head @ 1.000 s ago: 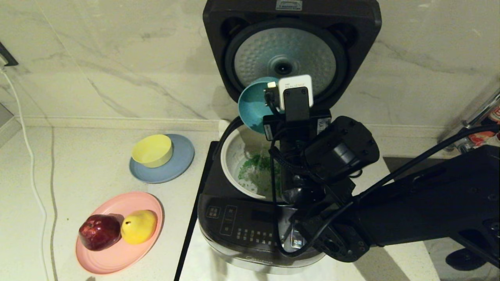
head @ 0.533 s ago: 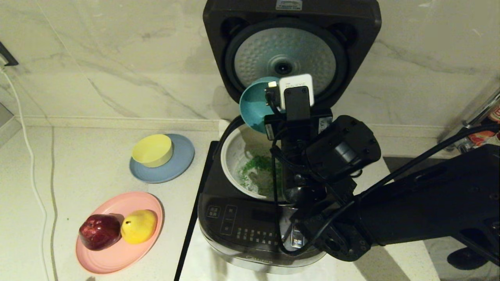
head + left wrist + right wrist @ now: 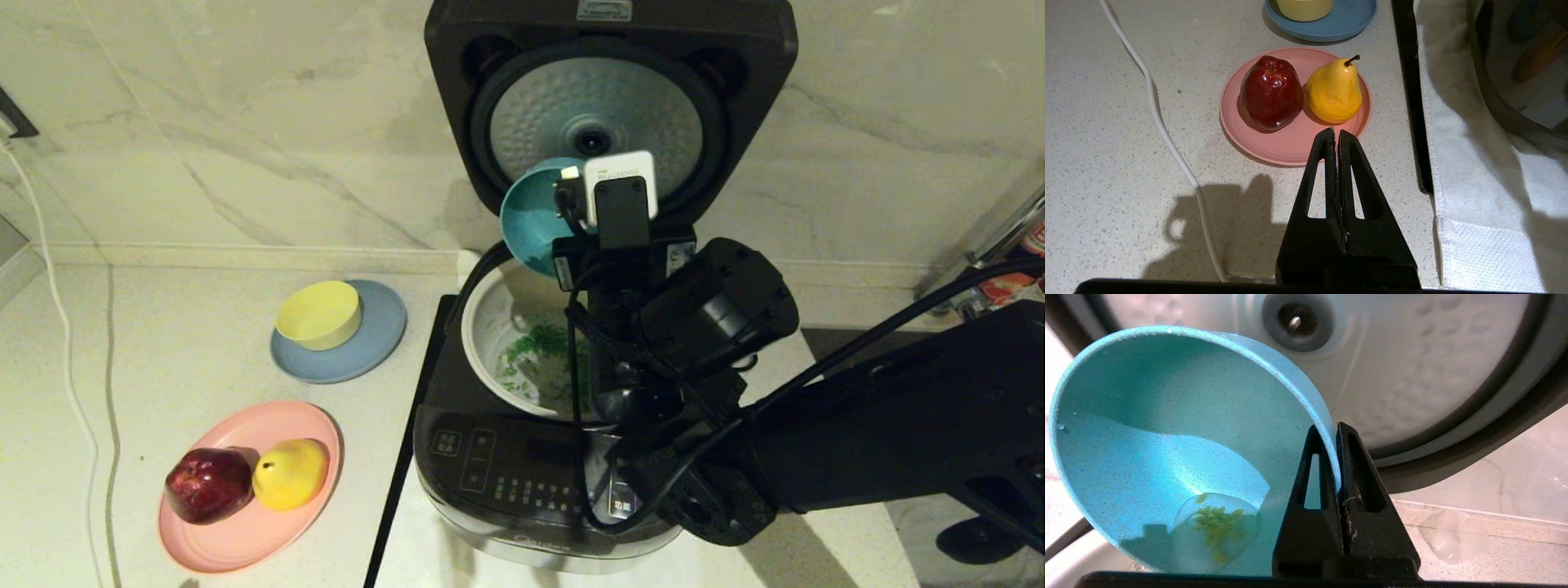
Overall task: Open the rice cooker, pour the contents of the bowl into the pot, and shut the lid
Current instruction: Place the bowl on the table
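- Almost nothing has shifted since the earlier head frames: our right wrist and the bowl sit a shade higher, and the green bits in the pot look more spread out.
- Head view: we see the rice cooker with its lid standing open at the back. Our right arm reaches in from the right, holding the teal bowl tipped on edge above the pot's far rim, its mouth facing left and down. The contents lie mostly on the pot floor.
- Left wrist view: our left gripper hangs idle, fingers pressed together on nothing, above a pink plate bearing an apple and pear, well apart from the cooker.
- Right wrist view: our right gripper pinches the bowl's wall, one finger inside and one outside. A small wet clump of green remains at the bowl's low side, away from the fingers.
- We judge that the right arm, nearer the lid, must carry the bowl clear rightward before closing.
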